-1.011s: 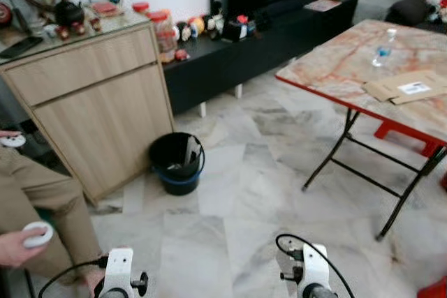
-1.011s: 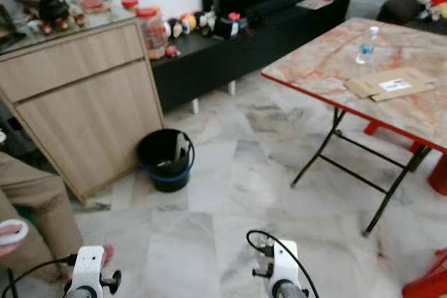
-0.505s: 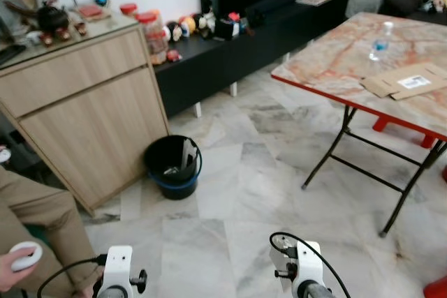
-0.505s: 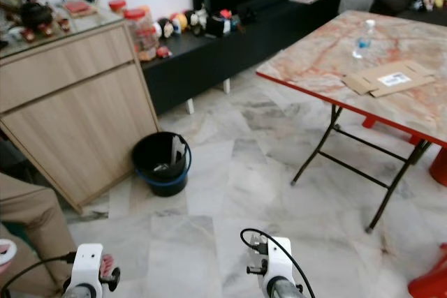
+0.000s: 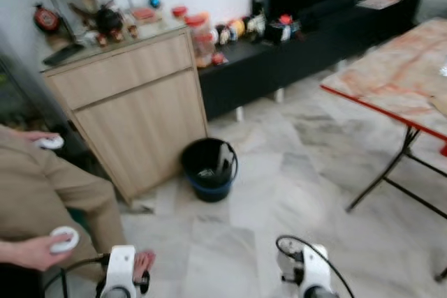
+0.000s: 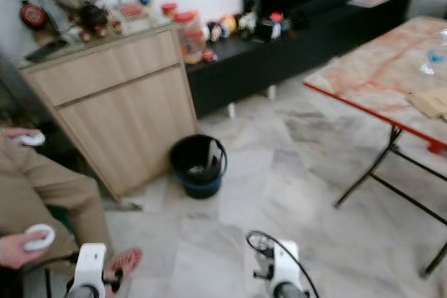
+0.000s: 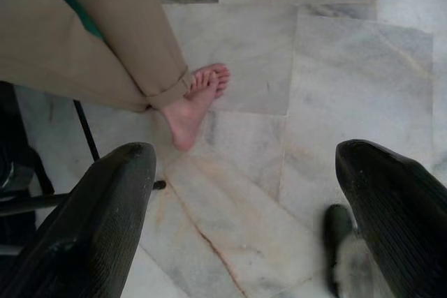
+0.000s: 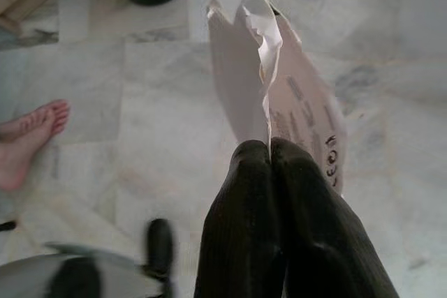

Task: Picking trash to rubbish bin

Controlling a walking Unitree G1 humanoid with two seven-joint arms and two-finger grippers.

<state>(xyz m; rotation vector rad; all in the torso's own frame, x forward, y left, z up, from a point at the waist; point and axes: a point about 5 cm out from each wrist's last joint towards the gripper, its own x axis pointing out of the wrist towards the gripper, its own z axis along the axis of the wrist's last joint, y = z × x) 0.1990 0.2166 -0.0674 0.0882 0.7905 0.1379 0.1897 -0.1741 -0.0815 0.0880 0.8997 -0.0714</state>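
Marble floor (image 5: 279, 193) spreads through the room, with a black rubbish bin (image 5: 209, 168) standing by a wooden cabinet (image 5: 133, 109). The trash is a crumpled piece of white paper (image 8: 272, 95) with dark print on it. The right pincer (image 8: 269, 155) has its two black fingers squeezed together on the paper's lower end, above the floor and well apart from the bin. The wrist view shows this paper; the head views show just the arm tops. The left pincer (image 7: 244, 193) is spread wide and holds nothing, near a person's bare foot (image 7: 195, 102). Since a moment ago the camera has turned left, so the worktop (image 5: 398, 82) sits farther right.
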